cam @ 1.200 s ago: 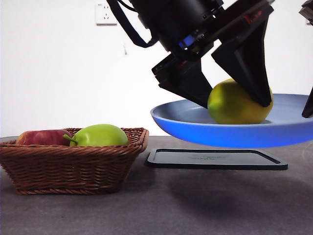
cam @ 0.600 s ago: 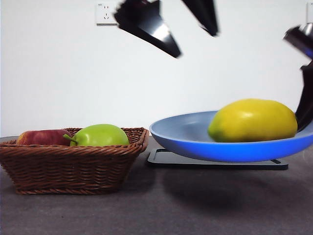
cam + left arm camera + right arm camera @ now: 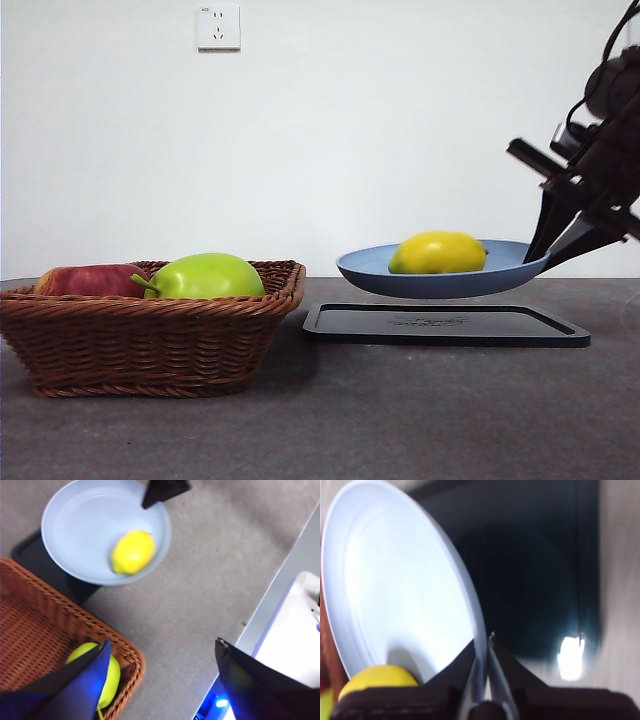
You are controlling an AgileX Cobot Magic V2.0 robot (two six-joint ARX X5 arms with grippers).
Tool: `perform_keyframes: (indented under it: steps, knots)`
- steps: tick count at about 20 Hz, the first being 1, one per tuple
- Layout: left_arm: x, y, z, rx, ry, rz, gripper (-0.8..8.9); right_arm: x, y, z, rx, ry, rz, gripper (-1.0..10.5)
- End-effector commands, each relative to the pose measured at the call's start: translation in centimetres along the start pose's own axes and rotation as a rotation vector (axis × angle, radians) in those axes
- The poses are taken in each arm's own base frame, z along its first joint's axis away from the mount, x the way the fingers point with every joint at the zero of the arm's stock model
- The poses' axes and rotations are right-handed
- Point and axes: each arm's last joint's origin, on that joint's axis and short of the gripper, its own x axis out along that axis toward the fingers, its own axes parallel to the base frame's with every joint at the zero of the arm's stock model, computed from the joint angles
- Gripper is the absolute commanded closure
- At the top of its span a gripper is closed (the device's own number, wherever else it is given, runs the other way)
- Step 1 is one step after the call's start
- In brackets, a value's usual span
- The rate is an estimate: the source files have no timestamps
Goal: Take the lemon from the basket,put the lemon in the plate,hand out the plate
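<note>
The lemon (image 3: 438, 253) lies in the light-blue plate (image 3: 440, 285), which hangs level a little above the black tray (image 3: 445, 326). My right gripper (image 3: 548, 258) is shut on the plate's right rim; the right wrist view shows its jaws pinching the plate's edge (image 3: 395, 590) with the lemon (image 3: 380, 675) close by. My left gripper (image 3: 162, 642) is open and holds nothing, high above the table, looking down on the lemon (image 3: 132, 552), plate (image 3: 85, 525) and basket (image 3: 35, 635). It is out of the front view. The wicker basket (image 3: 150, 340) stands at the left.
A red apple (image 3: 85, 281) and a green stemmed fruit (image 3: 205, 276) lie in the basket. The black tray rests on the grey table right of the basket. A white wall with a socket is behind. A white edge shows beyond the table in the left wrist view.
The left gripper moved away from the lemon and rose out of the front view. The plate with the lemon moved back from the camera and now looks smaller, above the tray.
</note>
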Motion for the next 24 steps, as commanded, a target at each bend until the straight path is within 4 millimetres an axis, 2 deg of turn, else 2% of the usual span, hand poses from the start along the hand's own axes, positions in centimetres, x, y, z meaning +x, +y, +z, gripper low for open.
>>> perform_keyframes:
  steps: [1, 5, 9, 13, 16, 20, 22, 24]
  knots:
    - [-0.4, -0.2, 0.4, 0.017, -0.019, 0.012, 4.52, 1.5, -0.5, 1.9, 0.036, 0.002, 0.01, 9.4]
    - [-0.5, -0.2, 0.3, 0.014, -0.015, 0.012, 4.52, 3.7, -1.7, 3.0, 0.06, 0.023, -0.014, 9.4]
    - [-0.5, -0.2, 0.3, 0.013, -0.016, 0.012, 4.52, 4.4, -2.4, 3.0, 0.051, 0.015, -0.106, 9.3]
    - [-0.5, -0.2, 0.3, 0.013, -0.017, 0.012, 4.52, 4.4, -2.4, 3.0, 0.047, 0.013, -0.102, 6.9]
    - [-0.5, -0.2, 0.4, 0.014, -0.019, 0.012, 4.52, 3.9, -2.1, 3.0, 0.027, 0.011, -0.094, 6.9]
    - [-0.5, -0.1, 0.6, 0.017, -0.04, 0.032, 4.52, 0.8, -0.1, 2.7, -0.057, -0.017, -0.093, 6.9]
    - [-0.5, 0.1, 0.8, 0.024, -0.059, 0.068, 4.53, -1.6, 1.3, 2.3, -0.115, -0.037, -0.095, 6.9]
    - [-0.5, 0.4, 1.0, 0.043, -0.081, 0.104, 4.77, -4.4, 2.8, 1.4, -0.169, -0.064, -0.144, 7.5]
